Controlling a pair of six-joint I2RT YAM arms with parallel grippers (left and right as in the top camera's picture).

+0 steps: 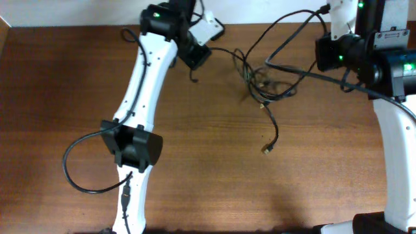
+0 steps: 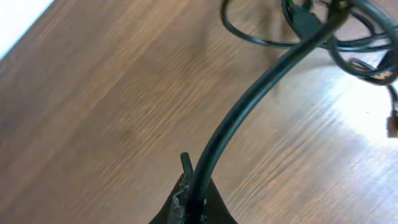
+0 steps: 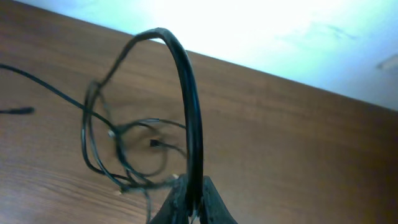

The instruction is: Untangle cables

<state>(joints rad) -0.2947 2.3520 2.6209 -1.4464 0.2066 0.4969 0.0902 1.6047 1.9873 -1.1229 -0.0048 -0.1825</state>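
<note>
Brown wood worktop (image 1: 195,169), white wall (image 1: 65,10) at 12 o'clock. Cables (image 1: 266,84) tangled at 2 o'clock. Left gripper (image 2: 191,200) and right gripper (image 3: 193,202) each clenched on cables.

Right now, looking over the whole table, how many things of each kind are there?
White robot arms: 2, the left arm and the right arm
Tangle of thin black cables: 1, its separate cords too knotted to count
Wooden table: 1
Total: 4

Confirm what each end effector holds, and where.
Left end effector pinches a black cable near a short free end; right end effector pinches an arching cable's base.
</note>
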